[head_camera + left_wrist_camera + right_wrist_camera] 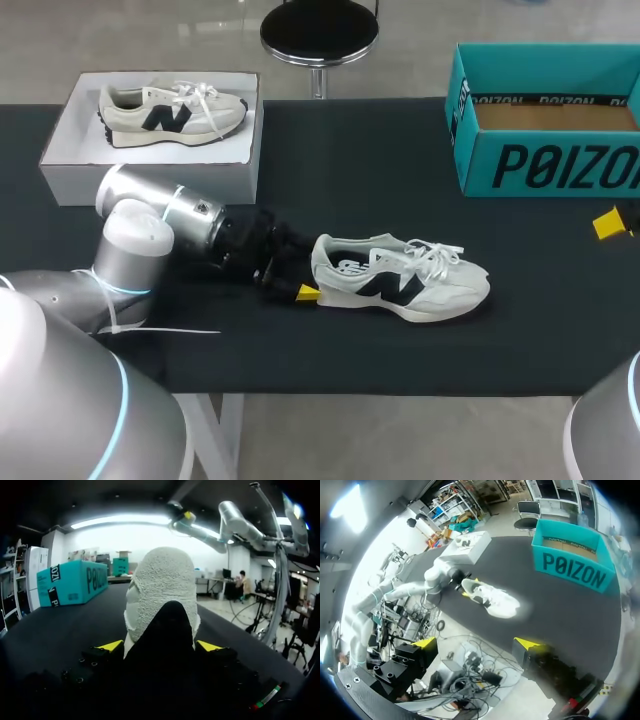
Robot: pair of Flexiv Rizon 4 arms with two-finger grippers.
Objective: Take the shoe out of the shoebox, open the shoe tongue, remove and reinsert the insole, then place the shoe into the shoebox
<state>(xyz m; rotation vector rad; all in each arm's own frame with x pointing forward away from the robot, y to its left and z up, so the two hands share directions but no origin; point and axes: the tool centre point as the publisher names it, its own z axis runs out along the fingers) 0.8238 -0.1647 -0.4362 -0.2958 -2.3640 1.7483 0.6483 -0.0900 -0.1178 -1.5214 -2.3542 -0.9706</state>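
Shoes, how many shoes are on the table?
2. One shoe lies on the white box at the far left. The other shoe lies in the middle, its heel gripped by the left gripper. The teal box is partly hidden inside, so it might hold more.

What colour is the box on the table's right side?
Teal, with black lettering and a brown inside; the box shows best in the head view.
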